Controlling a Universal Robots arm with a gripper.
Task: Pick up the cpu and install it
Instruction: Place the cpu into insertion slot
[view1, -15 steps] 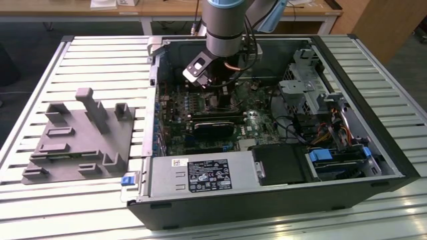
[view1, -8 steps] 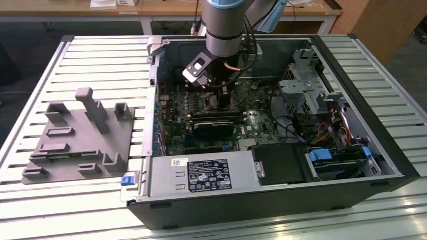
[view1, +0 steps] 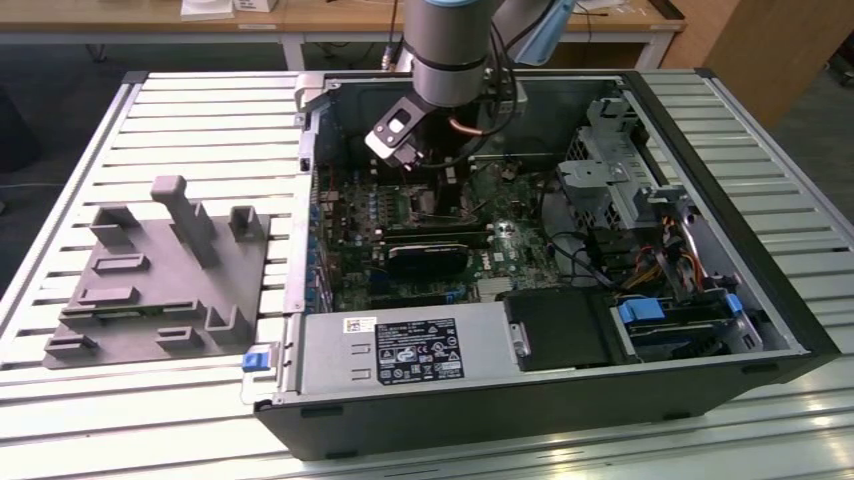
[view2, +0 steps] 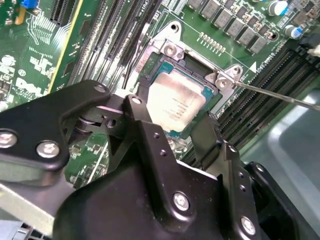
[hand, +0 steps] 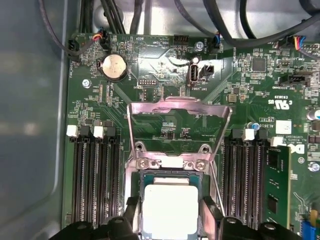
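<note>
The cpu (hand: 170, 210) (view2: 175, 102), a flat square chip with a silver top, lies level in the open motherboard socket (hand: 170, 165). My gripper (hand: 170, 214) (view2: 172, 119) is directly over it, with one black finger (view2: 139, 112) beside one side and the other beside the opposite side, still open around the cpu. The socket's metal load plate (hand: 177, 112) stands flipped open beyond the chip. In the exterior view the arm (view1: 447, 60) reaches down into the computer case (view1: 534, 400), with the gripper (view1: 438, 175) low over the board.
Memory slots (hand: 95, 175) flank the socket on both sides, one holding a module (hand: 275, 180). A thin socket lever (view2: 280, 95) sticks out beside the chip. Cables (hand: 225, 25) run along the board's edge. A grey fixture block (view1: 160, 280) sits on the table at the exterior view's left.
</note>
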